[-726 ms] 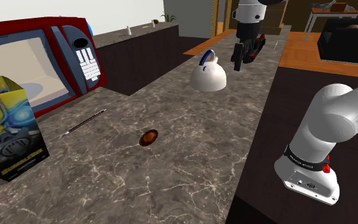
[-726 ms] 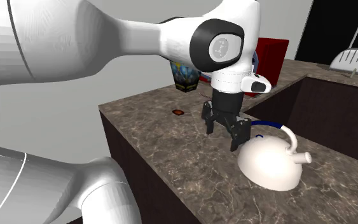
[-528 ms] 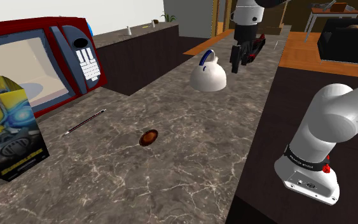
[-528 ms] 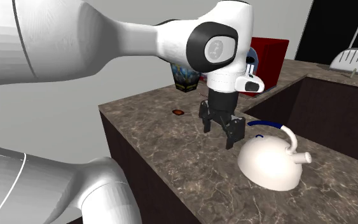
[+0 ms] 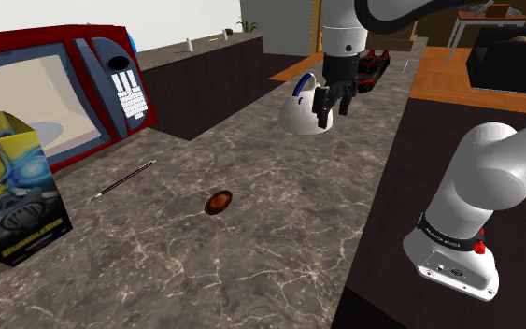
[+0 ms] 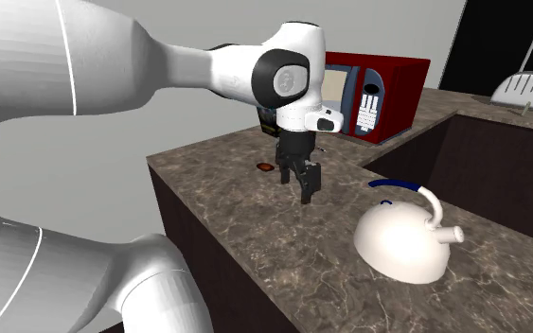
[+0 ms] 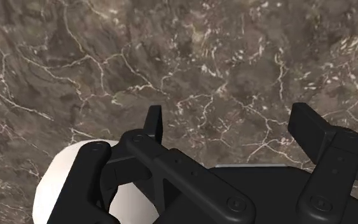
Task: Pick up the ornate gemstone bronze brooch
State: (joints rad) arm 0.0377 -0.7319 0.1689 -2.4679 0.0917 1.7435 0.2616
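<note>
Gripper (image 5: 332,112) (image 6: 302,185) (image 7: 230,124): all black, at the end of the white arm, hanging above the counter with its fingers pointing down. In the wrist view the two fingers stand well apart with bare stone between them, so the claw is released and grasps nothing.

Counter (image 5: 279,248) (image 6: 255,232) (image 7: 171,57): dark veined stone, bearing every item listed below.

Microwave (image 5: 60,89) (image 6: 392,90): red casing, pale window and a white keypad. It stands at the shoulder view's left edge of the counter.

Box (image 5: 8,187): printed in yellow and blue, standing upright just in front of the microwave in the shoulder view.

Kettle (image 5: 300,117) (image 6: 401,241) (image 7: 60,184): a white dome with a blue handle. In the shoulder view the gripper overlaps its right side. In the second exterior view the two are apart, the kettle lying to the right of the gripper. In the wrist view its white curve shows beside and behind one finger's base.

Thin rod (image 5: 123,180): dark and slender, lying flat between the microwave and the brooch.

Brooch (image 5: 219,201) (image 6: 267,166): a small reddish-brown oval lying flat on the counter. It is well apart from the gripper, on the microwave side. In the second exterior view it lies just beyond the gripper's left, untouched.
</note>
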